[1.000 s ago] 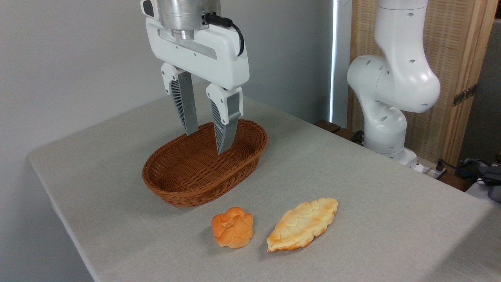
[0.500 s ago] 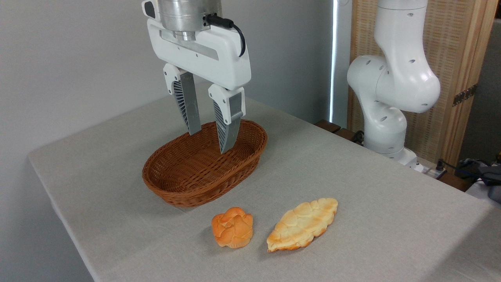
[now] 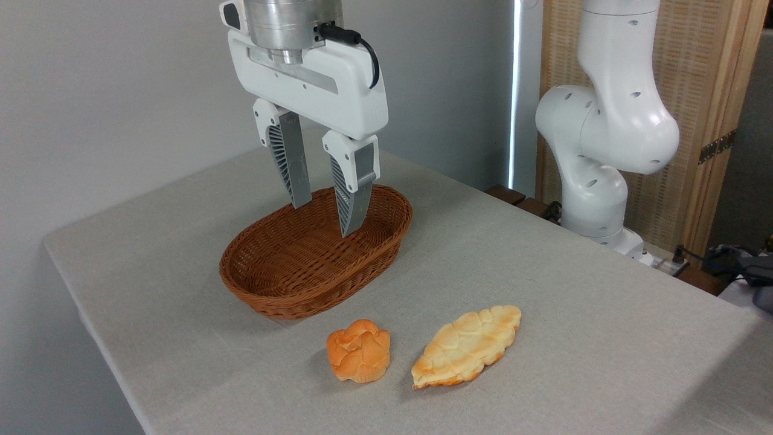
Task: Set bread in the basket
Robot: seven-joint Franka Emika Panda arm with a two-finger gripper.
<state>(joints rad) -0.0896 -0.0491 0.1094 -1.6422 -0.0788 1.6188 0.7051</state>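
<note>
camera | gripper [image 3: 325,220] hanging over basket [image 3: 284,290], fingers spread, gripping nothing | bread [image 3: 359,351] sitting on table [image 3: 574,314] just in front of basket, not touching | paler leaf-shaped bread [image 3: 466,345] lying just right of it

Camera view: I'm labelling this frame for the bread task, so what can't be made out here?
- Basket: its near inner wall is hidden by its own rim.
- Gripper: height above the basket floor is unclear from one view.
- Bread: underside is hidden against the table.
- Arm: cut off by the top edge.
</note>
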